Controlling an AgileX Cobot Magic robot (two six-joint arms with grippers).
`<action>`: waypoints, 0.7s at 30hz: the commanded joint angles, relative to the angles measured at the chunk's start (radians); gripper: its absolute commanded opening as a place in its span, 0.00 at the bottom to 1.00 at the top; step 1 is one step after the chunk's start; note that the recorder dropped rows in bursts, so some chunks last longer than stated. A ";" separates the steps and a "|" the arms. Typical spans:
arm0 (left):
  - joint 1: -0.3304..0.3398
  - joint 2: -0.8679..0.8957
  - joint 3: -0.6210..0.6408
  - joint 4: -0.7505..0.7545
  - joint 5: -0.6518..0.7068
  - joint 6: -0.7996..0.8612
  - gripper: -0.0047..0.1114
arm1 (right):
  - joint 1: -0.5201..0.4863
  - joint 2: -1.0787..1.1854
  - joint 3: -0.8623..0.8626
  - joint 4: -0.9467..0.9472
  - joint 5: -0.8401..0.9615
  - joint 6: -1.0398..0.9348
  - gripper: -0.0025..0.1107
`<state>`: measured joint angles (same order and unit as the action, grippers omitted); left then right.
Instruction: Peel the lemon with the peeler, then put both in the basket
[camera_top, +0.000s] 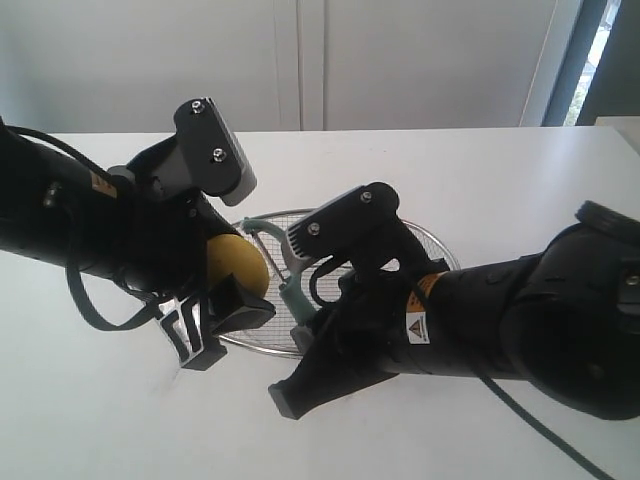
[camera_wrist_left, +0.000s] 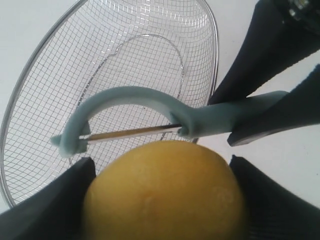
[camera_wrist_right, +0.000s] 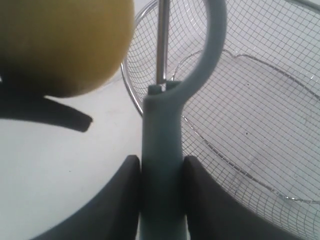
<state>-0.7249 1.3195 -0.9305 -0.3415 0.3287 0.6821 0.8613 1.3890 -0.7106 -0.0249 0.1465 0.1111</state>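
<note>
Tabletop (camera_top: 90, 430) showing white, pale wall panels (camera_top: 400, 60) behind, window strip (camera_top: 590, 50) at 1 o'clock. We're seeing left gripper (camera_top: 240, 255) reaching in from 9 o'clock, clamping lemon (camera_wrist_left: 165, 195) at 9 o'clock edge of basket (camera_top: 435, 245). Right gripper (camera_wrist_right: 161, 200) angling in from 4 o'clock, pinching handle of peeler (camera_wrist_left: 210, 117), blade lying just beside lemon.

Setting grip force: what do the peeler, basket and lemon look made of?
Peeler: matte pale-teal handle, likely plastic; thin shiny blade, likely metal. Basket: silvery wire mesh with a bright rim, probably steel. Lemon: yellow, finely dimpled skin; looks like real fruit, but a replica can't be ruled out.
</note>
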 joint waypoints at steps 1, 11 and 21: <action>-0.005 -0.004 -0.007 -0.009 -0.002 -0.009 0.04 | 0.006 -0.003 0.001 0.007 -0.011 0.003 0.02; -0.005 -0.004 -0.007 -0.006 -0.002 -0.012 0.04 | 0.006 -0.063 0.001 0.006 0.009 0.003 0.02; -0.005 -0.004 -0.007 -0.002 0.000 -0.017 0.04 | 0.034 -0.161 0.001 0.010 0.075 0.003 0.02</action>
<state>-0.7249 1.3195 -0.9305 -0.3333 0.3265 0.6744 0.8814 1.2659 -0.7106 -0.0170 0.2111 0.1119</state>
